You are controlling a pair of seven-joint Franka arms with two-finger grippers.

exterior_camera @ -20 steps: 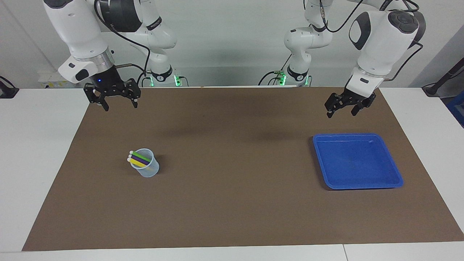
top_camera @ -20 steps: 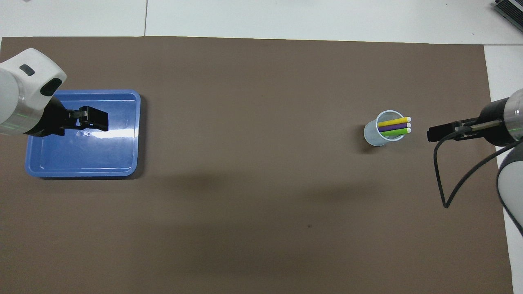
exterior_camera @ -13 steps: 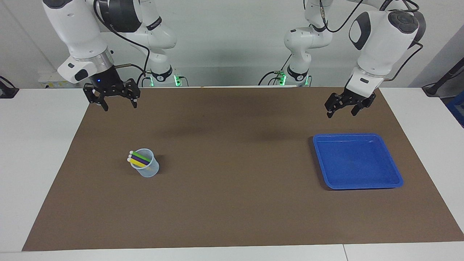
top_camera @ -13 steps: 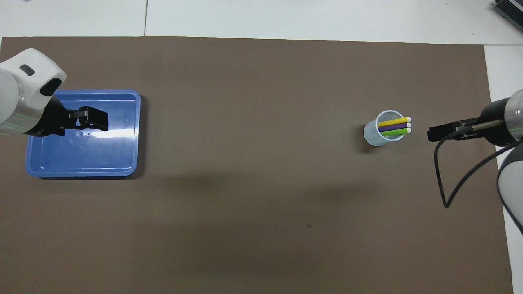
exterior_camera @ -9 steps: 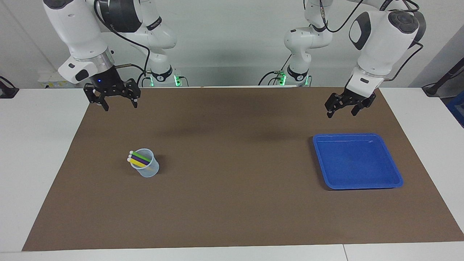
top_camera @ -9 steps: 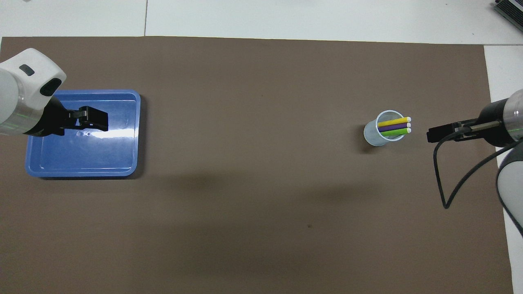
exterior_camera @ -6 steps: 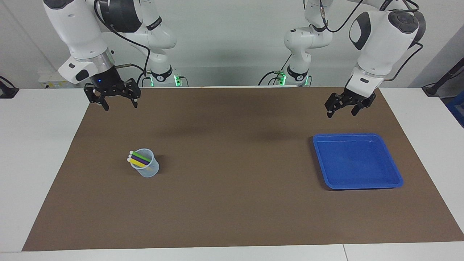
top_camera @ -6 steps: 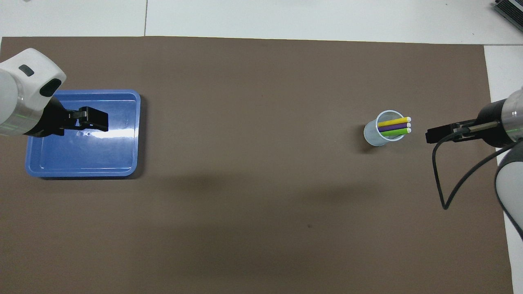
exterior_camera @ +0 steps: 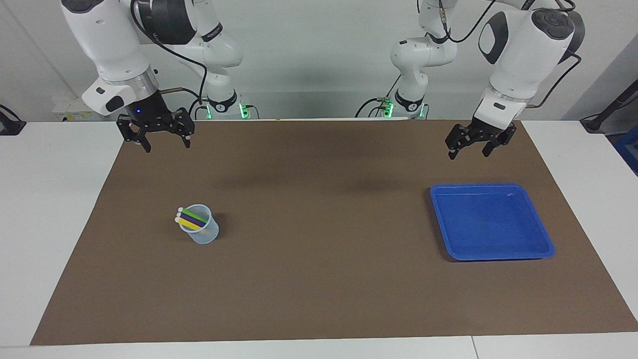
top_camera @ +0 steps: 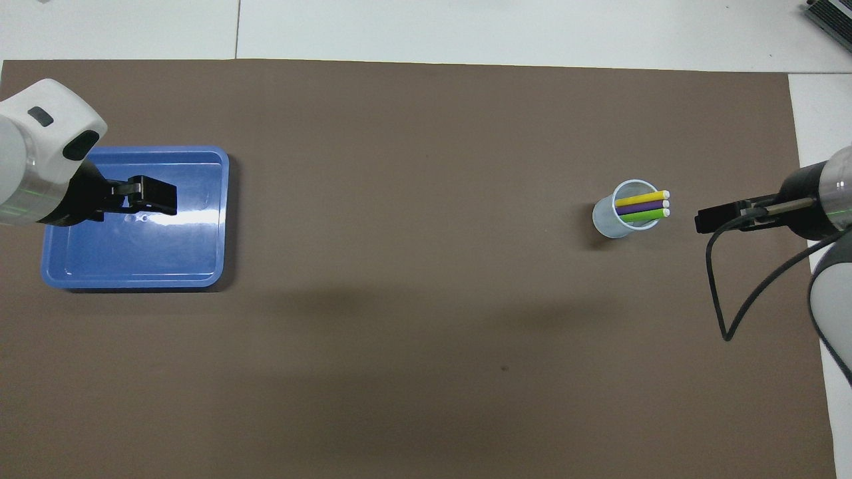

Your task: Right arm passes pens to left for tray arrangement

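Observation:
Three pens [exterior_camera: 192, 219] [top_camera: 642, 205], yellow, purple and green, stand leaning together in a small translucent cup [exterior_camera: 204, 231] [top_camera: 622, 218] toward the right arm's end of the mat. The empty blue tray [exterior_camera: 491, 221] [top_camera: 200, 266] lies toward the left arm's end. My right gripper [exterior_camera: 166, 145] [top_camera: 700, 220] hangs open and empty, raised over the mat near the cup. My left gripper [exterior_camera: 467, 153] [top_camera: 166, 199] hangs open and empty, raised high near the tray's side toward the cup; in the overhead view it overlaps the tray.
A brown mat [exterior_camera: 319, 279] [top_camera: 426, 346] covers most of the white table [exterior_camera: 55, 199]. A black cable [top_camera: 715, 293] loops down from the right wrist.
Almost nothing has changed. The left gripper has shifted very slightly upward; the right gripper, pens, cup and tray stay where they were.

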